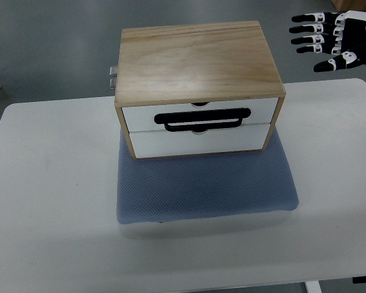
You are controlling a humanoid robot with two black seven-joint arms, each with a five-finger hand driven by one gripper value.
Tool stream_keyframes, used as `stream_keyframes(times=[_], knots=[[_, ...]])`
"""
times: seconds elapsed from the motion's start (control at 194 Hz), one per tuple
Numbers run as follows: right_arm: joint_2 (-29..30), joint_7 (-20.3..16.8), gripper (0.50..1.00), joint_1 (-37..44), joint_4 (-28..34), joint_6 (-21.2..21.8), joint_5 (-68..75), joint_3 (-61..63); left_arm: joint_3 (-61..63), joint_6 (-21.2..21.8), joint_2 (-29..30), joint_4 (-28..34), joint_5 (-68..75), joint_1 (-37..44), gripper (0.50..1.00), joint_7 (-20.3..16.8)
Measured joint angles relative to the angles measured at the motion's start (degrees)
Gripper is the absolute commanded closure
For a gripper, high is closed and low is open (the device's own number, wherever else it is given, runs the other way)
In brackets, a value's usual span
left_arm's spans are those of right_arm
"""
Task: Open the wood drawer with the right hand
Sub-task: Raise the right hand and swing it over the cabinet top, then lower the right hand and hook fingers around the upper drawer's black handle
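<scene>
Both drawers (198, 127) are sitting closed; right hand (338, 40) is hovering well apart, fingers (308, 29) spread, nothing grasped.

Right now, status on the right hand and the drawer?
Right hand open, up at far right, clear of the box. Both drawers shut, black handle untouched. Left hand out of view. Nothing blocking the front.

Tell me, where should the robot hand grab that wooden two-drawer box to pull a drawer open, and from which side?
Probably the black loop handle on the white drawer fronts of the wooden two-drawer box. It stands out from the front, leaving a gap for fingers. The front faces the camera side, so the right robot hand, now open beyond the table's far right corner, would come round to the front, hook the bar and pull toward the camera.
</scene>
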Motion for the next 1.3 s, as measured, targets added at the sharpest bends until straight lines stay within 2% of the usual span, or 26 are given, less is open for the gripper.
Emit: stream_keyframes(times=[0.155,0.413,0.743,1.042,1.3], knots=[[3.8,-0.1,0.548,0.3,5.8,0.0,-3.8,1.9,0.0,0.0,0.0,0.0,0.0,0.0,0.500,0.0],[11.4,-0.2,0.548,0.0,6.4,0.0,-12.7,2.2,0.0,0.0,0.0,0.0,0.0,0.0,0.500,0.0],[16.9,-1.5,0.548,-1.6,3.2,0.0,-20.1,2.2,0.0,0.0,0.0,0.0,0.0,0.0,0.500,0.0],[19.4,-1.8,0.548,-3.4,-2.3,0.0,-20.7,2.1,0.0,0.0,0.0,0.0,0.0,0.0,0.500,0.0],[20.3,-1.8,0.548,-4.3,-3.7,0.0,-21.0,2.0,0.0,0.0,0.0,0.0,0.0,0.0,0.500,0.0]])
